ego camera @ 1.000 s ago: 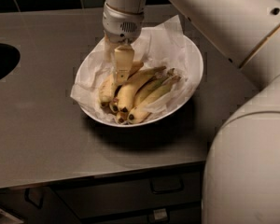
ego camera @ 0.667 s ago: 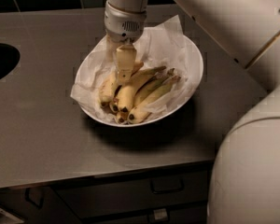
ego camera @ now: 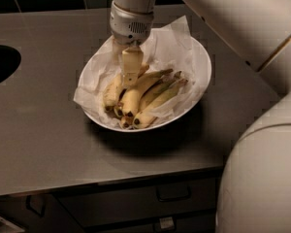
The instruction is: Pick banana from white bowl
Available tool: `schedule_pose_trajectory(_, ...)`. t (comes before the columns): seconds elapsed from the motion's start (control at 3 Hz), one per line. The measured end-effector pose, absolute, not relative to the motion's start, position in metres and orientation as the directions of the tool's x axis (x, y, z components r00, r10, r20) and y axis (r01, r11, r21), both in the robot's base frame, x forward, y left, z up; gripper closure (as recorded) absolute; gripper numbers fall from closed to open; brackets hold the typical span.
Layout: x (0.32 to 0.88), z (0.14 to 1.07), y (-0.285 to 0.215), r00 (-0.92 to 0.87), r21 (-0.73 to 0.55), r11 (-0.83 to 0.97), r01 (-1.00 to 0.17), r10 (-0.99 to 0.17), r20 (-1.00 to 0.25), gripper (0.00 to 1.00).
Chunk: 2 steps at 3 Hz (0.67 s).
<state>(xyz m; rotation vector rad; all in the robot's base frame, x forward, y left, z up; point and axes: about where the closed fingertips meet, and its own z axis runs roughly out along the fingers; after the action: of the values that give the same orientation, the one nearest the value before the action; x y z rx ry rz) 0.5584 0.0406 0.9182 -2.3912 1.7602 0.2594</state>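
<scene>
Since the earlier frame the end effector [ego camera: 130, 74] has crept only a little to the right and has not dropped noticeably lower; the fruit lies as it did. It hangs straight down from the wrist into the white bowl [ego camera: 203, 62], its lower end at or just above the upper part of the banana [ego camera: 138, 93]. How far open it is, I cannot tell, but it has hold of nothing.

The banana is the plump yellow one in the middle of the heap. It lies slantwise with its dark tip towards the near rim. A short, stubby banana [ego camera: 111, 91] lies against its left side and slimmer, greenish ones [ego camera: 162, 96] against its right.

The crowding probably explains the steep approach from above, since a sideways reach would knock the neighbours. Crumpled paper [ego camera: 172, 42] lines the bowl and stands up at the back. It could cushion the fruit, and could also shift under a push.

The bowl sits on the grey tabletop [ego camera: 43, 130], well back from the front edge. The banana has not been lifted.
</scene>
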Motion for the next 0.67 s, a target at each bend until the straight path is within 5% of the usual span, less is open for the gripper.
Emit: schedule_pose_trajectory(0.67,0.5635,0.9181,0.0437,0.301,-0.027,-0.303,-0.953,-0.927,-0.225,0.44)
